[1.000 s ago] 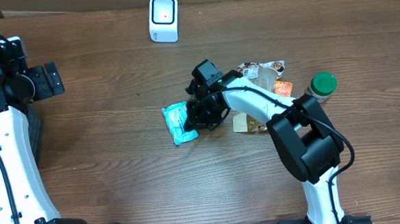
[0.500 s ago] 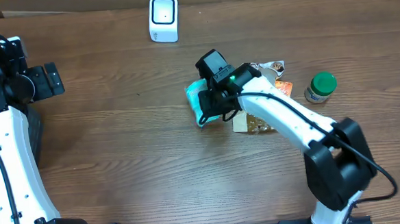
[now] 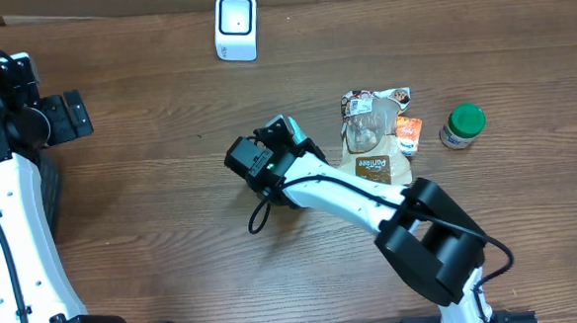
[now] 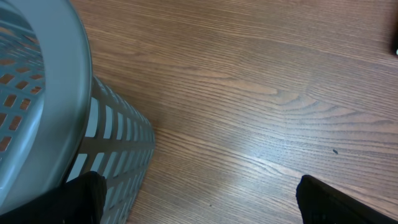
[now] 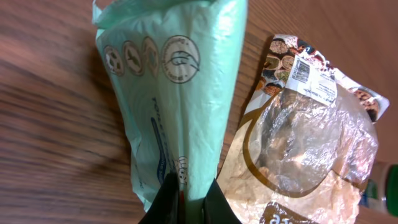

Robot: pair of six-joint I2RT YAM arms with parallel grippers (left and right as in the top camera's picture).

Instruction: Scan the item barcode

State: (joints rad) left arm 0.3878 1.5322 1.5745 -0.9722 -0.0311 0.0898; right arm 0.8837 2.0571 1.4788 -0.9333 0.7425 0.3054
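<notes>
R grip (image 5: 189,198) clenched on green pouch (image 5: 177,93) | juts ahead of jaws, prob. for scanner (image 3: 236,26) pass | L grip (image 4: 199,208) spread, empty

Mint-green pouch (image 5: 180,93), dark outline icons in little circles up top and a bit of blue print lower down. Clear-and-brown bag (image 5: 311,143) with a tan curve across it, a busy food-photo strip along one edge and a white label with black print. Jar (image 3: 461,128) with a bright green lid, tiny orange packet (image 3: 409,131) too. White scanner (image 3: 236,26) with a dark face. Warm brown wood grain all over the counter (image 3: 142,189), streaky darker lines through it. Grey basket (image 4: 43,93), grid of slots in the wall. White shell on the right arm (image 3: 349,191), black on the right gripper (image 5: 185,199), black cable loop (image 3: 260,217) as well
</notes>
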